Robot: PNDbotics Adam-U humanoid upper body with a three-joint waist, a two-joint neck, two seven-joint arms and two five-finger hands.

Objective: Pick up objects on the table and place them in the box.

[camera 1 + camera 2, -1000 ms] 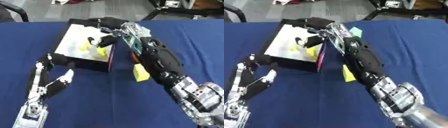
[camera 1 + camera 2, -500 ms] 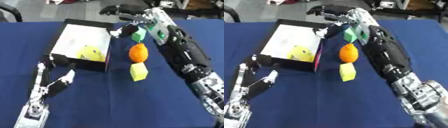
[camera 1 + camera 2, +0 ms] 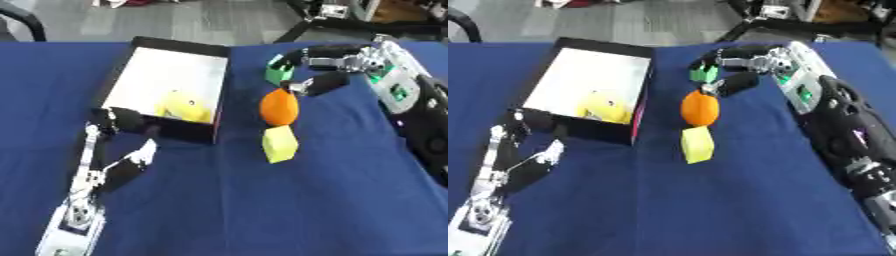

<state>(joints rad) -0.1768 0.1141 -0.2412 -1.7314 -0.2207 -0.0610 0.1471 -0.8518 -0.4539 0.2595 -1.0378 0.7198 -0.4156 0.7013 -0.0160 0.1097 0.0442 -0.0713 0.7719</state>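
A black box (image 3: 137,62) with a white floor stands at the back left on the blue table; a yellow object (image 3: 184,106) lies in its near corner. To its right sit a green block (image 3: 279,71), an orange ball (image 3: 280,107) and a yellow block (image 3: 280,144) in a row. My right hand (image 3: 331,67) hangs open just right of the green block, fingers spread above and thumb below, close to it and above the orange ball. My left hand (image 3: 121,145) rests open at the box's near left corner, fingers against its wall.
The blue cloth (image 3: 262,210) covers the whole table. Beyond the far edge are a grey floor and black stands (image 3: 332,20). My right forearm (image 3: 411,110) lies along the table's right side.
My right hand left the box, where the yellow object now lies, and swung right to the green block. The camera shifted, so the whole scene sits differently. The left hand stayed put.
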